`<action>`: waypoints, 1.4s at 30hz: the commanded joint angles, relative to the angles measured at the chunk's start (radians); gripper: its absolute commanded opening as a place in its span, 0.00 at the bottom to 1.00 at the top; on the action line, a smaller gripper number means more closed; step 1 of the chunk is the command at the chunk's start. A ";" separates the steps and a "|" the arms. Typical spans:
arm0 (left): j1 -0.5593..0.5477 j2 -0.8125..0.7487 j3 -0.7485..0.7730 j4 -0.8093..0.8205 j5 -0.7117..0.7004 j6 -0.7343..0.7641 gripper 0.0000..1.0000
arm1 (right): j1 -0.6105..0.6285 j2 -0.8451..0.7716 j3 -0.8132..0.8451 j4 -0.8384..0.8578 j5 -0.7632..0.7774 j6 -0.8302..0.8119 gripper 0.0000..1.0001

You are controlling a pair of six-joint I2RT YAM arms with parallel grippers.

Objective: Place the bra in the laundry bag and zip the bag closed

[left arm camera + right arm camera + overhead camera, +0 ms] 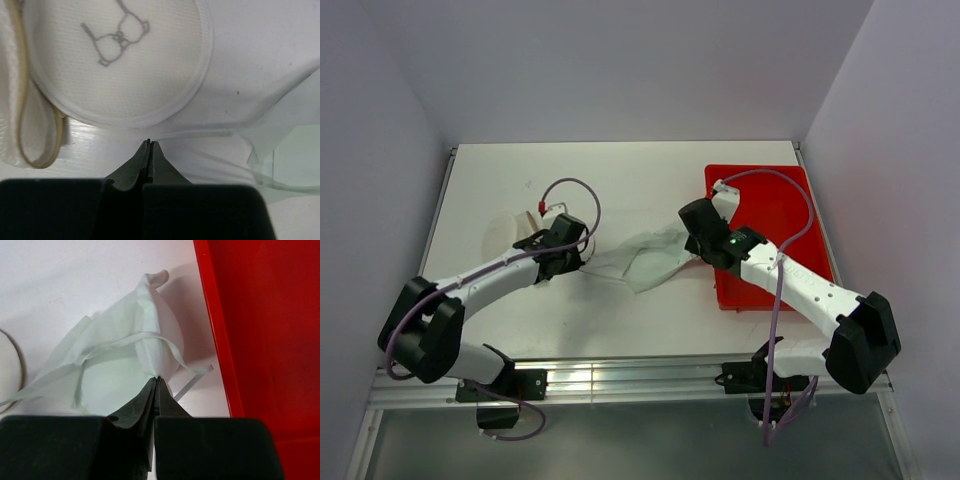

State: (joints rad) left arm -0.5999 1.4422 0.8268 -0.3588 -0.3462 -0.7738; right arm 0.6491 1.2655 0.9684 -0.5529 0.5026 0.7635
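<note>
Over the white tabletop (620, 175) a small white soft fabric bra with thin straps (645, 262) is held up, crumpled, in the middle of the overhead view, between the two arms. To its left, just beyond the left arm's black head, sits the cream mesh laundry bag with round disc faces (120, 75). In the left wrist view it fills the upper left of the frame, its dark bra outline facing up and a tan loop of cord (22, 100) hanging at its left edge.

The left gripper (150, 145) has its fingers pressed together, the tips right at a folded white fabric hem below the disc. I cannot tell whether any cloth is caught between them.

The right gripper (156, 382) is pinched tight on the bra's fabric, which rises from the tips in a crumpled peak with straps trailing to both sides. A flat red plastic tray (775, 210) lies at the right of the table, its edge just beside the bra.
</note>
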 commanded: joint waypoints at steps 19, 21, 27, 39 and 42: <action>0.273 -0.350 -0.100 -0.065 0.124 -0.038 0.00 | 0.023 -0.009 -0.149 0.123 -0.075 0.007 0.21; 0.273 -0.348 -0.110 -0.062 0.122 -0.039 0.00 | 0.038 -0.009 -0.145 0.113 -0.072 0.011 0.36; 0.273 -0.370 -0.114 -0.071 0.101 -0.045 0.00 | 0.047 -0.041 -0.119 0.076 -0.079 0.011 0.54; 0.273 -0.404 -0.178 -0.066 0.105 -0.065 0.00 | -0.012 0.051 -0.103 0.232 -0.222 -0.012 0.68; 0.273 -0.401 -0.201 -0.046 0.118 -0.070 0.00 | -0.022 0.075 -0.122 0.304 -0.269 -0.013 0.70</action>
State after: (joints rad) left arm -0.3305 1.0569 0.6449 -0.4305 -0.2401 -0.8330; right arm 0.6376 1.3300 0.8337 -0.3664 0.3008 0.7635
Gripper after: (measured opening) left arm 0.013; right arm 0.692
